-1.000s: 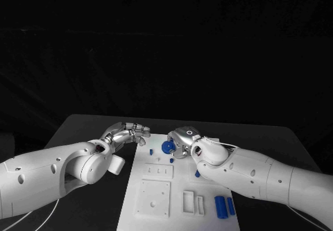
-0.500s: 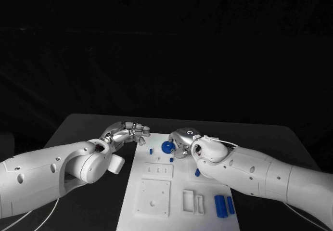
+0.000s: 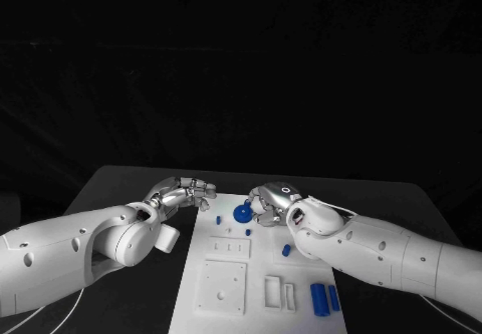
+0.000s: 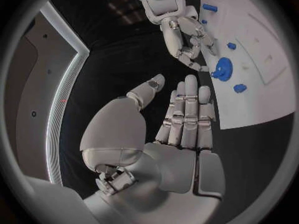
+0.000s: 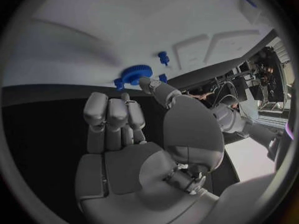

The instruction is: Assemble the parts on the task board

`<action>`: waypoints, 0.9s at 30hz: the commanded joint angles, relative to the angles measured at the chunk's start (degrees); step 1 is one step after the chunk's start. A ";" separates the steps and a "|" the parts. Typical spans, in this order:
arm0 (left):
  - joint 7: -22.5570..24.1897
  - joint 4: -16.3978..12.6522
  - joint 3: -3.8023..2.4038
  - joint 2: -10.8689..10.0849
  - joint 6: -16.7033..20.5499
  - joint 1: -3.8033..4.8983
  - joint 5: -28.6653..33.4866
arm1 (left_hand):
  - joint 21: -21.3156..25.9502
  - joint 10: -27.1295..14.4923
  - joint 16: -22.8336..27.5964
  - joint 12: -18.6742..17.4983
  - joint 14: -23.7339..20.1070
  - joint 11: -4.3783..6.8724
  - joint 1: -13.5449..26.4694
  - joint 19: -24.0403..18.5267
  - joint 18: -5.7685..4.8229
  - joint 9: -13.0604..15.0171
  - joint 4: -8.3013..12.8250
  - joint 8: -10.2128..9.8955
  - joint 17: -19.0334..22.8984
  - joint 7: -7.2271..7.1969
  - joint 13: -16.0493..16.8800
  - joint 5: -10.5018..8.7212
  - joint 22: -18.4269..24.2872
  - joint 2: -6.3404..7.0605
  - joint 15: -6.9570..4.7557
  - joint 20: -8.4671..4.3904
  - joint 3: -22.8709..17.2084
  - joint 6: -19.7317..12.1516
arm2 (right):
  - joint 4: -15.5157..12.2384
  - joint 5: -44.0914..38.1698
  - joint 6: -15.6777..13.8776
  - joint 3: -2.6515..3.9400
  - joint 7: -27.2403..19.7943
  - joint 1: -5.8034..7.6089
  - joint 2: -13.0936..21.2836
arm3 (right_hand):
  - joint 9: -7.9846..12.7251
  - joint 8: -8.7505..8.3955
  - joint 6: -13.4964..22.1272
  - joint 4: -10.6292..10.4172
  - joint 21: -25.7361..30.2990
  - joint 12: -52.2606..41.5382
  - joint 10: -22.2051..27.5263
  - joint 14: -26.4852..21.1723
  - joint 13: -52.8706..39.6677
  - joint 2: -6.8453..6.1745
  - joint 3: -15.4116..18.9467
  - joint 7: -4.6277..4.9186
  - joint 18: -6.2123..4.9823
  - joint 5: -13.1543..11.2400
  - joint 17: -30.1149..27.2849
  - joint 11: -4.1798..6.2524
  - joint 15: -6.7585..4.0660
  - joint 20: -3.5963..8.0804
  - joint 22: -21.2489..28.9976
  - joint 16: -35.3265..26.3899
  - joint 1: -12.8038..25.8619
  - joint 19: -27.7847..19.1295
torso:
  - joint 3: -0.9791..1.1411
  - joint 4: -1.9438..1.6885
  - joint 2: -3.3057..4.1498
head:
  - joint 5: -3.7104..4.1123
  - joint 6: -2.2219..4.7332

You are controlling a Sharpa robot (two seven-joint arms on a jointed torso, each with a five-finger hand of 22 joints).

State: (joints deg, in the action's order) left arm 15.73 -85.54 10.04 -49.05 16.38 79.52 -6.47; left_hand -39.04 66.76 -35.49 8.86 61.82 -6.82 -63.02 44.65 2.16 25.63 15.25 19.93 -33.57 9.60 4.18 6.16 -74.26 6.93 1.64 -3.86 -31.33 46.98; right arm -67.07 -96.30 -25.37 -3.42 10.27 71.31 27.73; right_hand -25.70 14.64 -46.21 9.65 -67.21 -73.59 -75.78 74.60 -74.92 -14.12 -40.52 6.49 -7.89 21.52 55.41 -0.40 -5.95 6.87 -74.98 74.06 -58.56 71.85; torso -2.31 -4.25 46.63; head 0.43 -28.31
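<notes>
Dim scene, black backdrop above the dark worktop (image 3: 120, 182).
White rectangular task board (image 3: 256, 278) reflects brightest; wrist views bend straight edges.

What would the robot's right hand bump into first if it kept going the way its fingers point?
Probably the blue gear on the task board: the right hand points at it, fingertips close. Contact is unclear.
</notes>
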 commanded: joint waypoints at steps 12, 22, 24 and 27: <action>0.88 1.96 -0.01 0.32 -0.90 0.04 0.22 | -0.37 0.65 0.24 -0.20 -0.13 -0.11 0.60 -0.08 0.85 -0.04 -0.12 -0.33 0.07 0.26 0.02 -0.33 0.11 0.07 -0.08 -0.21 -0.27 0.36 | -3.86 22.13 2.05 3.22 -16.98 0.81 11.65 | -0.66 1.75 -2.50 1.47 0.37 0.13 0.48 0.07 -6.15 0.67 1.62 1.42 -7.11 -4.65 0.42 -0.97 0.96 0.77 -0.76 -0.71 -0.94 -0.25 | 0.33 0.61 -0.47 | 0.76 1.00; 1.15 3.80 0.05 1.49 -1.66 -0.60 0.33 | -0.47 2.21 0.23 0.47 -0.17 0.55 0.75 -0.18 0.81 0.01 -0.06 -0.29 0.07 0.17 0.31 -0.36 0.21 -0.09 -0.11 -0.23 -0.20 0.58 | 0.05 26.32 7.18 3.23 -21.06 0.88 16.15 | -0.67 2.24 -3.90 4.21 0.58 1.47 2.09 -0.23 -5.41 2.14 4.16 1.68 -7.11 -4.82 0.55 -1.28 1.30 -0.20 -0.91 -1.28 -1.18 -1.52 | 1.33 2.20 -1.64 | 0.55 0.49; 1.17 3.88 0.06 1.54 -1.75 -0.70 0.34 | -0.48 2.43 0.23 0.56 -0.18 0.65 0.79 -0.20 0.80 0.01 -0.05 -0.30 0.07 0.18 0.35 -0.36 0.23 -0.11 -0.11 -0.23 -0.18 0.58 | 1.13 26.09 7.22 3.23 -21.09 0.60 16.19 | -0.53 2.00 -3.54 5.06 0.79 2.60 3.25 -0.58 -4.82 2.23 5.14 1.60 -7.11 -4.64 0.47 -1.15 1.22 -0.56 -0.89 -1.70 -1.28 -2.06 | 1.48 2.29 -1.73 | 0.63 0.43; 1.24 4.04 0.06 1.70 -1.89 -0.94 0.37 | -0.48 2.43 0.23 0.55 -0.19 0.65 0.80 -0.21 0.80 0.01 -0.04 -0.30 0.07 0.18 0.34 -0.37 0.23 -0.09 -0.11 -0.23 -0.17 0.58 | 2.72 26.17 7.33 3.22 -21.15 0.10 16.24 | -0.51 2.01 -3.61 5.29 0.81 2.58 3.23 -0.55 -4.82 2.18 5.45 1.56 -7.11 -4.63 0.50 -1.16 1.18 -0.69 -0.88 -1.73 -1.35 -2.14 | 1.68 2.45 -1.89 | 0.70 0.24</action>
State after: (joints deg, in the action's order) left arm 15.97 -81.51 10.12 -47.52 15.78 78.63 -6.44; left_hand -39.26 68.79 -35.49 9.06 61.83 -6.02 -62.79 44.65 2.49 25.63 15.25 19.93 -33.57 9.80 4.48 6.16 -74.12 6.70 1.64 -3.86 -31.33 47.19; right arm -64.72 -71.54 -20.40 -0.17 -8.74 71.55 44.00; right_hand -26.27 16.79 -49.84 14.74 -66.55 -71.16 -72.78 74.37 -74.92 -12.43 -35.15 8.20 -7.40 16.82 55.90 -1.54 -4.67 6.35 -74.98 72.54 -59.67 69.89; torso -0.93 -2.08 44.98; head 1.05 -27.95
